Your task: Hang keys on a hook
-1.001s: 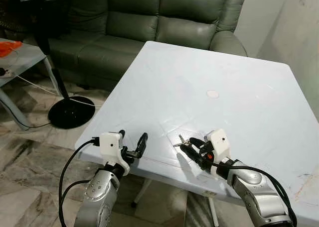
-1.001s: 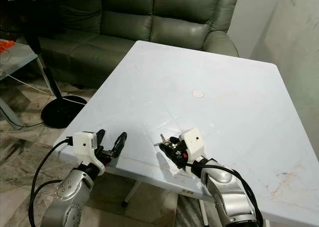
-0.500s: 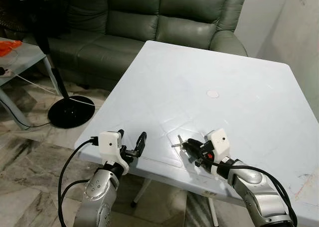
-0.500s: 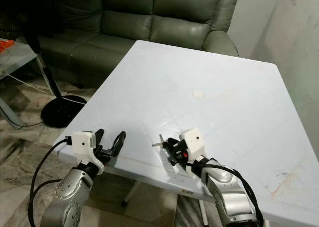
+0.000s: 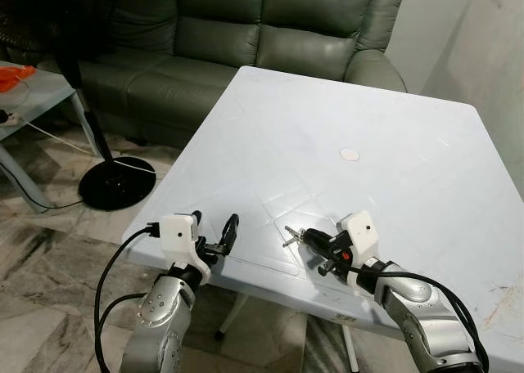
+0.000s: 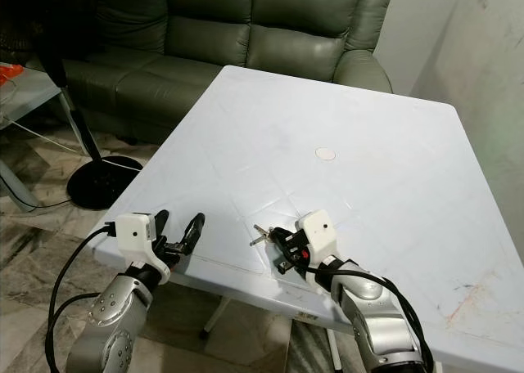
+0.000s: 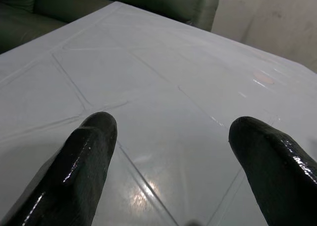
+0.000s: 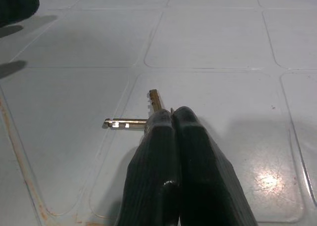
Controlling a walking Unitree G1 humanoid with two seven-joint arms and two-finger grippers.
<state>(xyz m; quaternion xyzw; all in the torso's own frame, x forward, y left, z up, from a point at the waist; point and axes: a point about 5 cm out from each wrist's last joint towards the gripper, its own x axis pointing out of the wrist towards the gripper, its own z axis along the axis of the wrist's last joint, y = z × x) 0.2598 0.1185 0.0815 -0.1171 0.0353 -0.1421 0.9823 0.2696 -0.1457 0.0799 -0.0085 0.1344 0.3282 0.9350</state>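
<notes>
A small bunch of brass keys (image 5: 291, 233) sticks out from the tips of my right gripper (image 5: 314, 242), just above the white table (image 5: 344, 111) near its front edge. In the right wrist view the two black fingers (image 8: 163, 137) press together, and two key blades (image 8: 127, 122) poke out beyond them. My right gripper is shut on the keys. My left gripper (image 5: 215, 232) hovers at the table's front left corner, open, with nothing between its fingers (image 7: 86, 156).
A small white disc (image 5: 350, 154) lies in the middle of the table. A green leather sofa (image 5: 246, 38) stands behind it. On the floor to the left are a black fan base (image 5: 117, 185), cables and a glass side table (image 5: 33, 95).
My right gripper has stayed in place, still holding the keys. My left gripper has barely moved.
</notes>
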